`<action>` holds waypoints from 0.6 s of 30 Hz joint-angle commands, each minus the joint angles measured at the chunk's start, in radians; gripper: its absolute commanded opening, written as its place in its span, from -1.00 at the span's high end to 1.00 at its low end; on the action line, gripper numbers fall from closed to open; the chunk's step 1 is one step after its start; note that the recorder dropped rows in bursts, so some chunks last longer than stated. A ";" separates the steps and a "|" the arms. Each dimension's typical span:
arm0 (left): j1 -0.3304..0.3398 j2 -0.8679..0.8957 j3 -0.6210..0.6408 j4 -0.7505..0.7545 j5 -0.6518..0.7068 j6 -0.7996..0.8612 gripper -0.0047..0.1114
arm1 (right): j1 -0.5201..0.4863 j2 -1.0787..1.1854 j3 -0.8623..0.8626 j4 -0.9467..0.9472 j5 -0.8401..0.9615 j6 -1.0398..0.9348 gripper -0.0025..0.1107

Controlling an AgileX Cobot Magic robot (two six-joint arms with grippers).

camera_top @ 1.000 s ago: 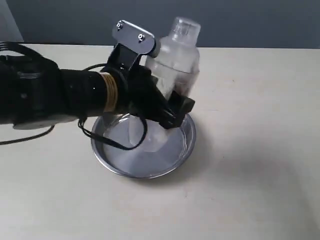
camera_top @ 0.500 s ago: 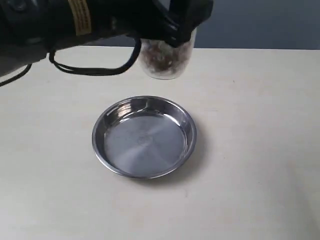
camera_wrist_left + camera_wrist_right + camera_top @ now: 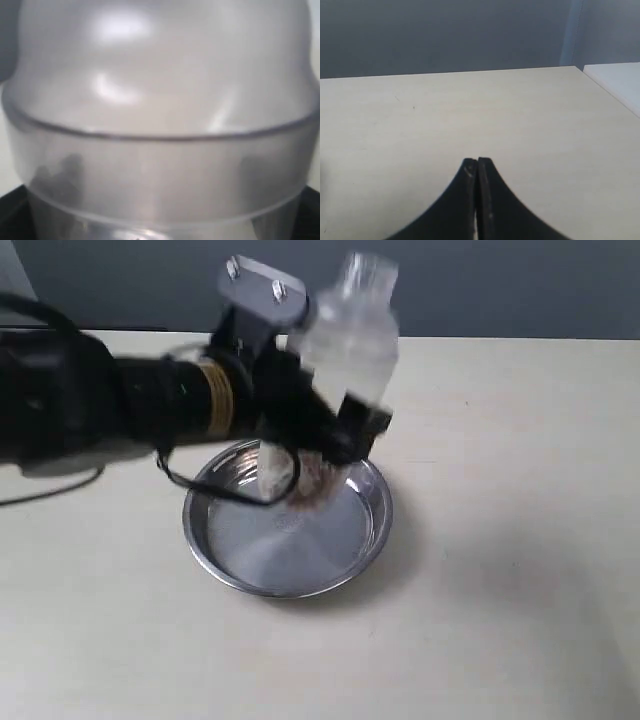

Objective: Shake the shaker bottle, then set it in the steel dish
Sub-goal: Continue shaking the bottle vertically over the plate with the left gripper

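Note:
The frosted shaker bottle is held upright over the steel dish, its base with brown granules low above the dish's far side. My left gripper holds the bottle's body, motion-blurred. In the left wrist view the shaker bottle fills almost the whole picture and the fingers show at the lower corners. My right gripper is shut with nothing in it, over bare table; it does not show in the exterior view.
The dish rests mid-table on a beige tabletop. A black cable loops down from the left arm over the dish's rim. A grey wall stands behind the table's far edge.
The left arm went up out of frame with the bottle half a second ago and has come back down over the dish. The granules have dropped to the bottle's base.

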 commanded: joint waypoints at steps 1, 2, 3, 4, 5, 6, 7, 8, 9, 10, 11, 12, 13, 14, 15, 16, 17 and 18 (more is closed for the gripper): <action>0.001 0.047 0.053 0.013 -0.101 0.000 0.91 | -0.003 -0.005 0.001 0.000 -0.012 -0.002 0.97; 0.007 0.085 0.053 0.011 -0.088 -0.028 0.91 | -0.003 -0.005 0.001 0.000 -0.012 -0.002 0.97; 0.007 0.039 0.028 0.013 -0.096 -0.045 0.91 | -0.003 -0.005 0.001 0.000 -0.012 -0.002 0.97; 0.007 -0.050 -0.030 0.033 -0.131 -0.022 0.91 | -0.003 -0.005 0.001 0.000 -0.012 -0.002 0.97; 0.007 -0.097 -0.084 0.051 -0.133 0.018 0.91 | -0.003 -0.005 0.001 0.000 -0.012 -0.002 0.97; 0.007 -0.115 -0.096 0.051 -0.095 0.029 0.91 | -0.003 -0.005 0.001 0.000 -0.012 -0.002 0.97; 0.005 -0.089 -0.058 0.034 -0.061 0.024 0.91 | -0.003 -0.005 0.001 0.000 -0.012 -0.002 0.97; 0.005 -0.009 0.020 0.006 -0.062 0.024 0.91 | -0.003 -0.005 0.001 0.000 -0.012 -0.002 0.97; 0.005 0.044 0.049 -0.022 -0.072 0.017 0.91 | -0.003 -0.005 0.001 0.000 -0.012 -0.002 0.97; 0.005 0.059 0.054 -0.045 -0.076 -0.007 0.91 | -0.003 -0.005 0.001 0.000 -0.012 -0.002 0.97; 0.005 0.044 0.047 -0.047 -0.099 -0.038 0.91 | -0.003 -0.005 0.001 0.000 -0.012 -0.002 0.97; 0.005 -0.004 0.033 -0.040 -0.140 -0.048 0.91 | -0.003 -0.005 0.001 0.000 -0.012 -0.002 0.97; 0.005 -0.064 -0.002 -0.004 -0.212 -0.028 0.91 | -0.003 -0.005 0.001 0.000 -0.012 -0.002 0.97; 0.005 -0.112 -0.029 0.026 -0.237 0.008 0.91 | -0.003 -0.005 0.001 0.000 -0.012 -0.002 0.97; 0.005 -0.132 -0.052 0.025 -0.231 0.036 0.91 | -0.003 -0.005 0.001 0.000 -0.012 -0.002 0.97; 0.005 -0.127 -0.047 0.011 -0.197 0.034 0.91 | -0.003 -0.005 0.001 0.000 -0.012 -0.002 0.97; -0.003 -0.099 -0.017 -0.006 -0.162 0.029 0.91 | -0.003 -0.005 0.001 0.000 -0.012 -0.002 0.97; -0.005 -0.055 0.019 -0.017 -0.133 0.029 0.91 | -0.003 -0.005 0.001 0.000 -0.012 -0.002 0.97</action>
